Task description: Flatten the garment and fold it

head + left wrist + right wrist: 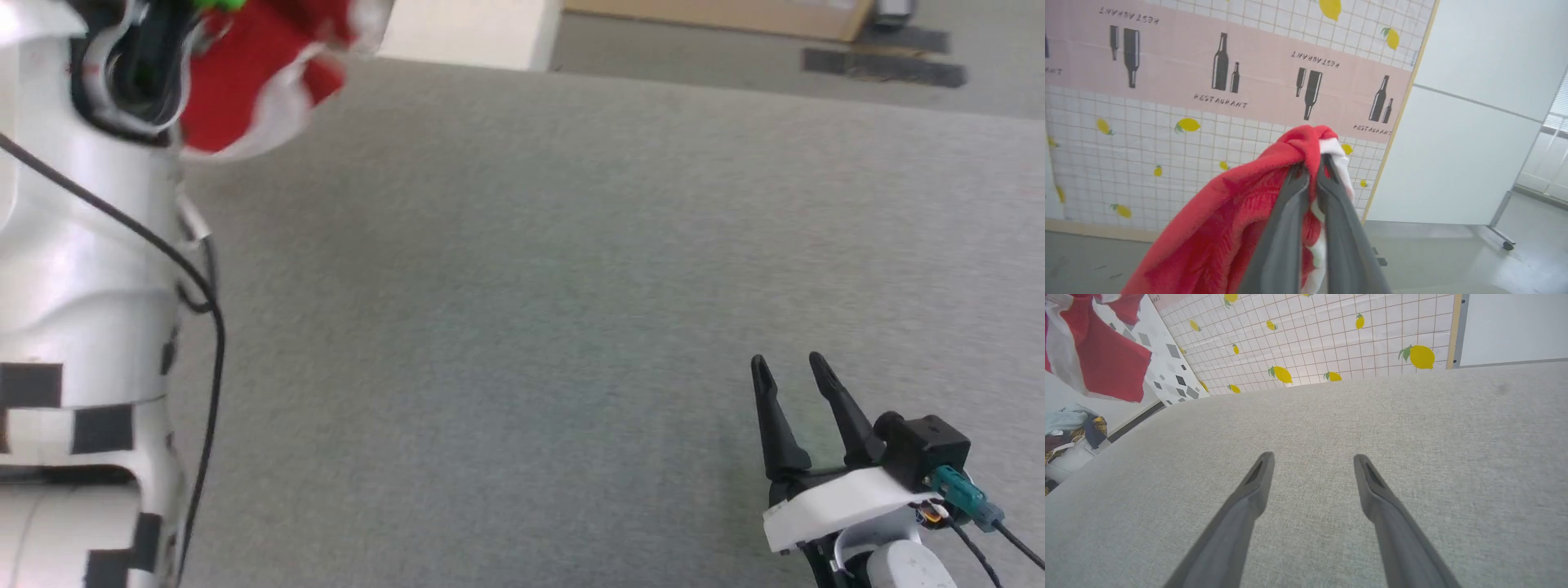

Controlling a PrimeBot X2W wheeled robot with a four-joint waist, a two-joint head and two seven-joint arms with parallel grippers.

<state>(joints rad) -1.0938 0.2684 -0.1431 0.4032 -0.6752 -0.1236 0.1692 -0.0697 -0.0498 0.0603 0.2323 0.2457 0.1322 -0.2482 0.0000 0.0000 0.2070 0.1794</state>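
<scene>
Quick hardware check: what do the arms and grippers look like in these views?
Left arm: glossy white shell, black square markers, thin black cable along it. Right gripper: two long tapered dark fingers on a white base, black block with a teal connector. Left gripper: same dark grey fingers.

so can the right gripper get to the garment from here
Probably, with a long reach: the open right gripper sits low over the grey table, the garment hangs from the shut left gripper far across, and nothing lies between.

Pale grey woven cloth covers the table (531, 310).
</scene>
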